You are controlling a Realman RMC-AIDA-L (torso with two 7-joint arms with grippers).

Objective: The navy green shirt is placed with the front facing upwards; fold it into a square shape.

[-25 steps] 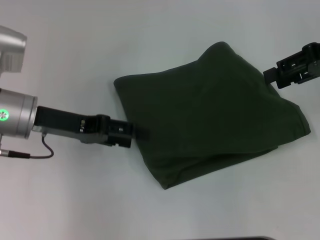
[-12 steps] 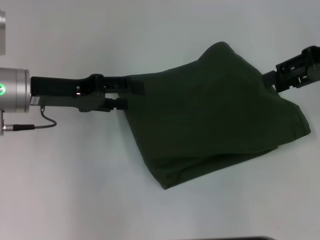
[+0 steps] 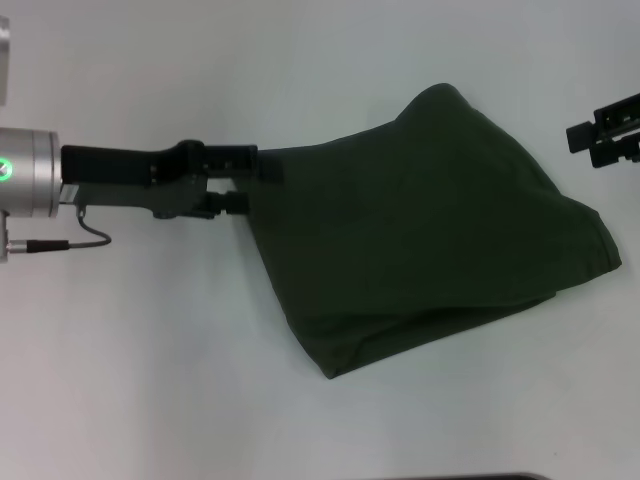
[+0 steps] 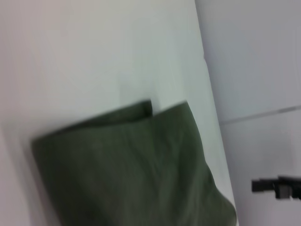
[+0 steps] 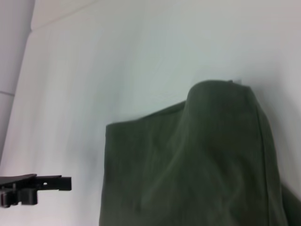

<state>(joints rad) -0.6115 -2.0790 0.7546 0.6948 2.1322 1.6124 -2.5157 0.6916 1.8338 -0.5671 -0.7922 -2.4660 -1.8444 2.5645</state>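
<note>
Where the head view looks down on the table, we see the shirt folded at centre, the left gripper open above its left corner, and the right gripper well clear to the right; its fingers we cannot tell. Left wrist: shirt, right gripper beyond. Right wrist: shirt, left gripper alongside.

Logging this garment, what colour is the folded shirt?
Plain dark olive green shirt, no print visible; clearest in the head view.

You've got the shirt folded mid-surface, left gripper at its left edge, right gripper off right.
</note>
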